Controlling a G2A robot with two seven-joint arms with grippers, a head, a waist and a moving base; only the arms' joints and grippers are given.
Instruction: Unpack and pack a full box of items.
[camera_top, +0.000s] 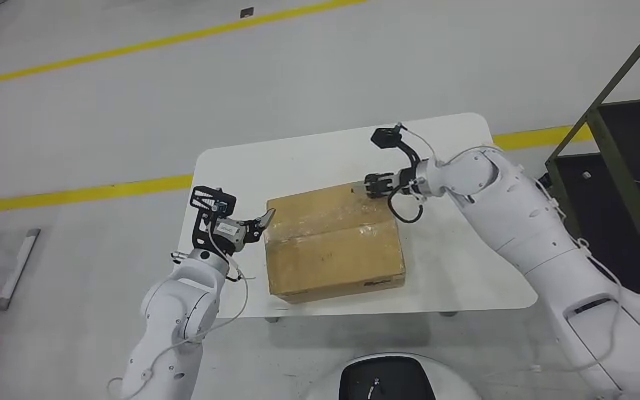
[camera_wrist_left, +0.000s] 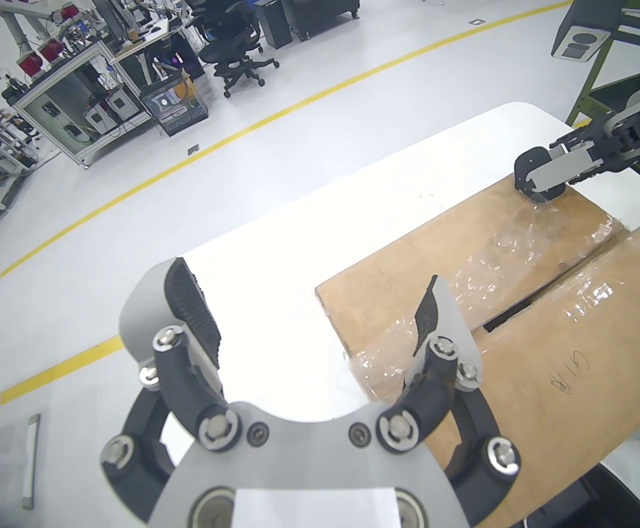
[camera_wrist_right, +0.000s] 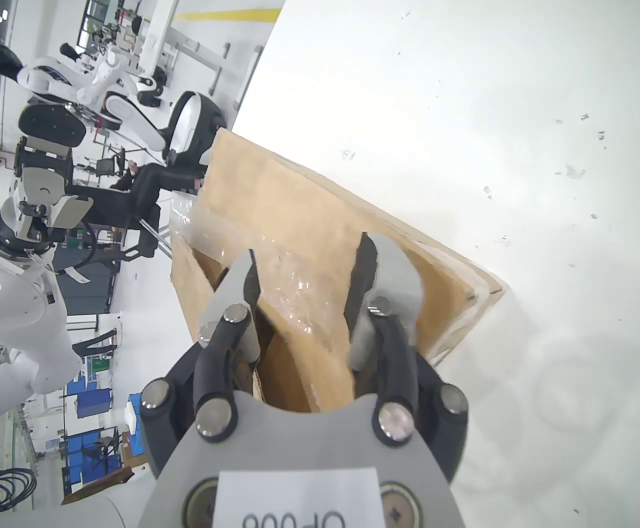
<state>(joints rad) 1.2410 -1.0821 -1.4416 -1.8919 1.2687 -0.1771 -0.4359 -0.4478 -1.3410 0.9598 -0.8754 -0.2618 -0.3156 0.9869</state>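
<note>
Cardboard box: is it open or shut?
Nearly shut. The cardboard box has both top flaps lying flat, with a narrow gap at their seam.

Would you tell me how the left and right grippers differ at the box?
Place: the left gripper is at the box's left end, the right gripper at its right end. Content: the left gripper is open and empty, the right gripper straddles a flap edge, grip unclear. Both share one grey-and-black build.
</note>
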